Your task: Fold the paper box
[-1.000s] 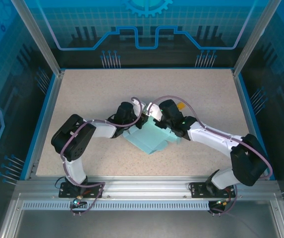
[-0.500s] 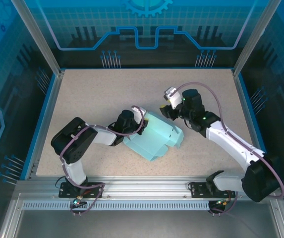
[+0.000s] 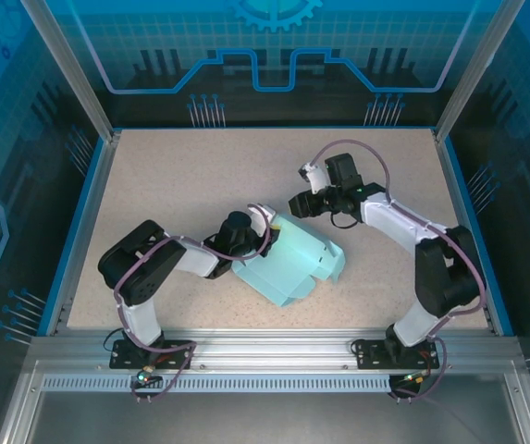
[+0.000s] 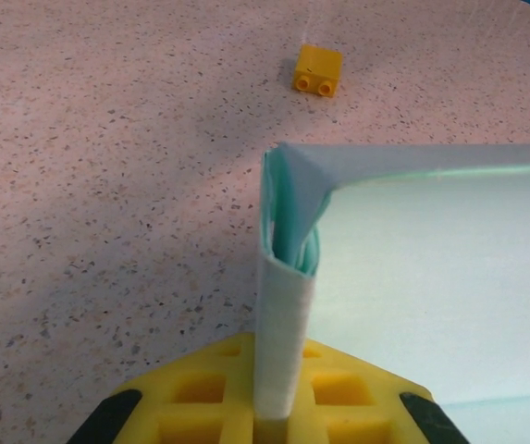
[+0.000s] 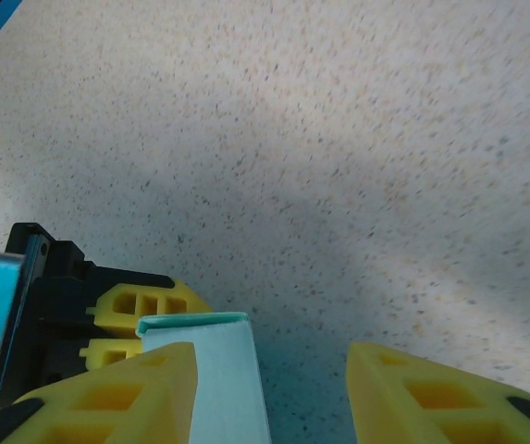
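Observation:
The paper box (image 3: 290, 264) is light teal card lying partly folded on the table's middle. My left gripper (image 3: 261, 235) is shut on its upper-left edge. In the left wrist view the yellow fingers (image 4: 200, 388) pinch a folded upright strip of the paper box (image 4: 281, 305), and a flat panel spreads to the right. My right gripper (image 3: 296, 207) hovers just behind the box, open and holding nothing. In the right wrist view a corner of the paper box (image 5: 211, 370) rises beside its left finger (image 5: 107, 398), not between closed jaws.
A small orange brick (image 4: 318, 71) lies on the speckled table (image 3: 181, 176) beyond the box. Blue rails and metal posts border the table. Bare surface stretches to the back and to both sides.
My right gripper has opened a little wider and stayed near the box. The left gripper stays shut on the box, which shifted slightly.

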Tool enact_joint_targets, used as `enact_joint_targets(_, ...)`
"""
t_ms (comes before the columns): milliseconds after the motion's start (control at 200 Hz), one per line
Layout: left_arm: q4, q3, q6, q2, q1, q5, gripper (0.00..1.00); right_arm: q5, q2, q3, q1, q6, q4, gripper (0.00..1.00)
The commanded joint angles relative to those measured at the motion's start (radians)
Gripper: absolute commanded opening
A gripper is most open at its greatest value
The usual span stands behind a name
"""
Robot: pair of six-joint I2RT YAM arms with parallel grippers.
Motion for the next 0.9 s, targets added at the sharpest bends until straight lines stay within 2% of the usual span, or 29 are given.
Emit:
enact_joint_targets(0,0.036,-0.006,0.016,0.012,-0.009,0.005,0.12,-0.079,0.04,0.037,0.0,0.045,-0.018,0.46)
enact_joint_targets(400,0.015,0.007,0.024,0.024,-0.017,0.004,0.13,-0.072,0.089,-0.012,0.023,0.057,0.008,0.45)
enact_joint_targets(895,0.002,0.016,0.028,0.045,-0.022,0.008,0.15,0.005,0.09,-0.066,0.061,0.053,0.012,0.44)
